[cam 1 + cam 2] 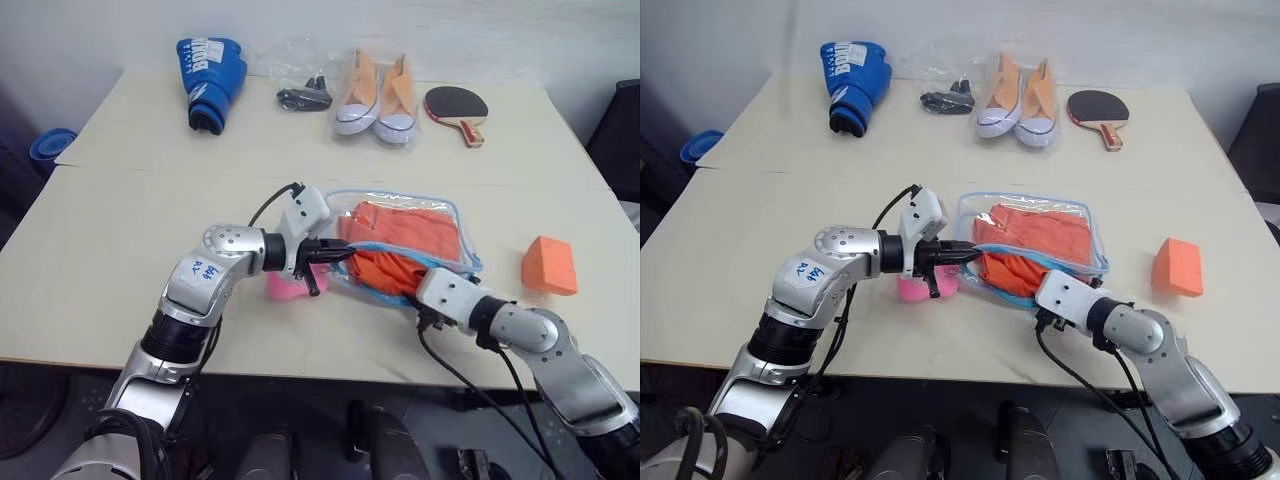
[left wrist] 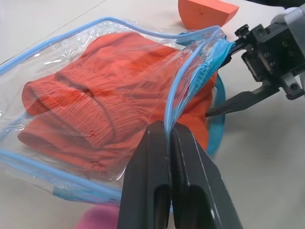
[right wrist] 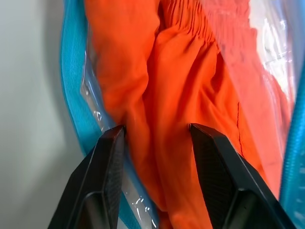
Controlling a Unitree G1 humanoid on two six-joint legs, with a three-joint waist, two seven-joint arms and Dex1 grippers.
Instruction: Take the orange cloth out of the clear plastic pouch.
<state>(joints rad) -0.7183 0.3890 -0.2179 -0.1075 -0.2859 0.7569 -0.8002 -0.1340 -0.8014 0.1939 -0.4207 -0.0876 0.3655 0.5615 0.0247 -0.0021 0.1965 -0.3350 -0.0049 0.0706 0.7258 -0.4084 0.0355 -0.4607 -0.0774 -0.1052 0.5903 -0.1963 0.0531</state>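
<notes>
Mid-desk lies the clear plastic pouch, the orange cloth inside it. The left end effector, reaching level from the left, is clamped on the pouch's blue rim. The right end effector, angled in from the near right, straddles a cloth fold, fingers parted.

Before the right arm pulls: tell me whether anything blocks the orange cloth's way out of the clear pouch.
Nothing visible does. The left gripper is shut on the clear plastic pouch's blue-trimmed edge, holding the mouth open. The right gripper has its fingers either side of a fold of the orange cloth at that opening, with the cloth bare between them.
</notes>
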